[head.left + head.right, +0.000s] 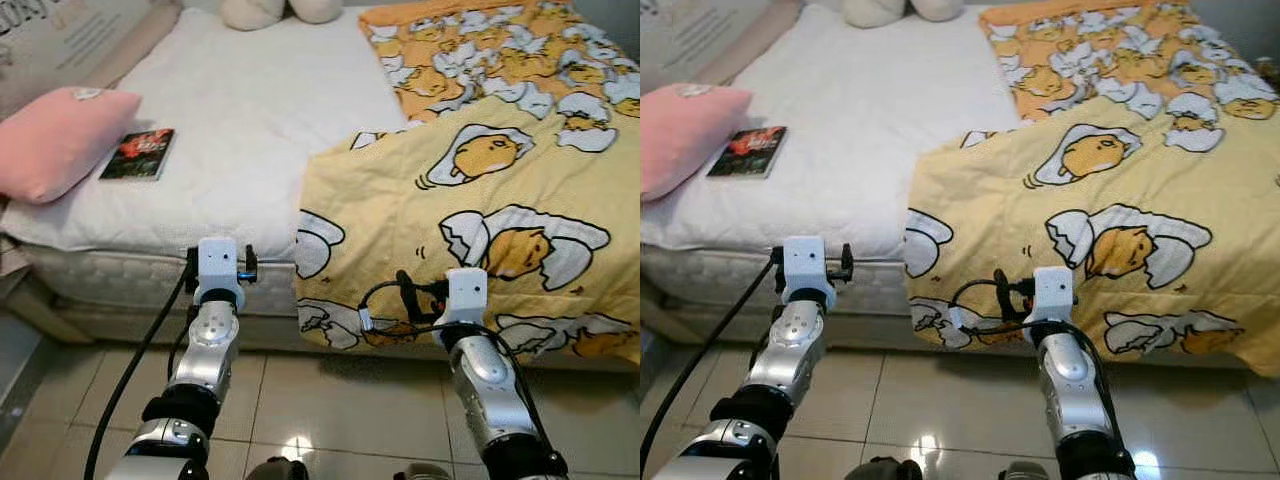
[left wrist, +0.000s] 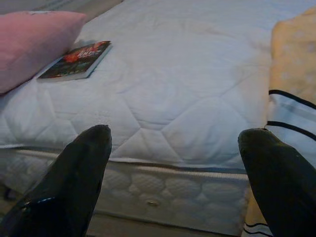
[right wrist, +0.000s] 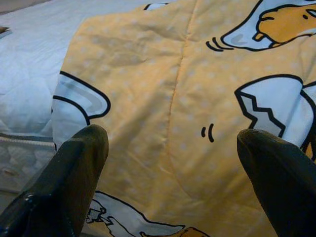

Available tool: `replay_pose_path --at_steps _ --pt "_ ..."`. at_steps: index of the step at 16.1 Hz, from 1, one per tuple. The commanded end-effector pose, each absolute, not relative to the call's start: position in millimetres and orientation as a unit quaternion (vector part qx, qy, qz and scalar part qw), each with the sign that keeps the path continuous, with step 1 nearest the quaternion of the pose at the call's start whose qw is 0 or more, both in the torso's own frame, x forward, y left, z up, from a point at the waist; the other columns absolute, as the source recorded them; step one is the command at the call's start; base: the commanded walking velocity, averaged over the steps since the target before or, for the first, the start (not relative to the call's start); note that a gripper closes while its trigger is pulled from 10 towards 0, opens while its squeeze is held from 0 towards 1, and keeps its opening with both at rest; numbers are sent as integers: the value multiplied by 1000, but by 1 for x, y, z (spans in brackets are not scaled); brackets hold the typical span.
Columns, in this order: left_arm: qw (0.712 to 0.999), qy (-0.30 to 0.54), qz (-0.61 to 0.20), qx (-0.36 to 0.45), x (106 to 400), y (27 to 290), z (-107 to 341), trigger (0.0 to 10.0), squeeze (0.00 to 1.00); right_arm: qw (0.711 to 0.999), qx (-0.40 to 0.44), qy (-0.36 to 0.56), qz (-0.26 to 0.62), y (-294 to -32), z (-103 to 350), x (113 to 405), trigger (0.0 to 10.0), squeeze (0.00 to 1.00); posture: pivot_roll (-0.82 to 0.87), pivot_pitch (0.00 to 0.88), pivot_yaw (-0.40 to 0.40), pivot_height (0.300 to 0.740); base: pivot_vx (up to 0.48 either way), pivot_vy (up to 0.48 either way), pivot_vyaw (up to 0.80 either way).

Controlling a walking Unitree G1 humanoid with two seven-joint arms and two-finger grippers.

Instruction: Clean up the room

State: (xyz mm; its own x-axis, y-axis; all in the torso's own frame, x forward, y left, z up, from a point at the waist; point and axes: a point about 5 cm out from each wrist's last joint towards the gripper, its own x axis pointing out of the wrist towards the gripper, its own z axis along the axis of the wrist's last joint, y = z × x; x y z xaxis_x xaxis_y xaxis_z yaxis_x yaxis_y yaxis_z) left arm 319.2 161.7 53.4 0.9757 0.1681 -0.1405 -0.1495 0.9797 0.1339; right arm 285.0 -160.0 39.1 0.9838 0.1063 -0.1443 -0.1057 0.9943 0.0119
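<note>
Two arms, same build: silver-grey rounded forearm shells, black collar bands at the joints, white boxy module at each wrist. Left arm (image 1: pixel 205 360) has a thick black cable running down its outer side; small black bracket on the side of its wrist box. Right arm (image 1: pixel 485 385) carries thinner black cables looped at the wrist box, with what looks like a small white connector, hard to tell at this resolution. Left gripper (image 2: pixel 173 148) and right gripper (image 3: pixel 173 148): two glossy black fingers (image 2: pixel 74 182) each, rounded tips, slightly tapered.
</note>
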Motion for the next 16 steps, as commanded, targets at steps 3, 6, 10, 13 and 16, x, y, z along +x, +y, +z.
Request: replay_pose_path --at_steps 3,6,10,13,16 --pt "992 81 78 55 319 157 51 10000 0 997 -8 62 53 -163 43 288 10000 325 -239 22 104 740 255 -269 483" --pt "994 70 72 38 322 155 55 10000 0 997 -7 60 57 -159 45 292 10000 341 -238 19 109 740 0 0 685" --pt "995 66 72 29 323 156 57 10000 0 996 -7 59 61 -157 46 293 10000 349 -229 16 113 740 0 360 675" --pt "995 66 72 29 323 156 57 10000 0 996 -7 59 61 -157 46 293 10000 349 -229 16 113 740 0 480 675" --pt "995 66 72 29 323 156 57 10000 0 996 -7 59 61 -157 46 293 10000 349 -229 16 113 740 0 480 675"
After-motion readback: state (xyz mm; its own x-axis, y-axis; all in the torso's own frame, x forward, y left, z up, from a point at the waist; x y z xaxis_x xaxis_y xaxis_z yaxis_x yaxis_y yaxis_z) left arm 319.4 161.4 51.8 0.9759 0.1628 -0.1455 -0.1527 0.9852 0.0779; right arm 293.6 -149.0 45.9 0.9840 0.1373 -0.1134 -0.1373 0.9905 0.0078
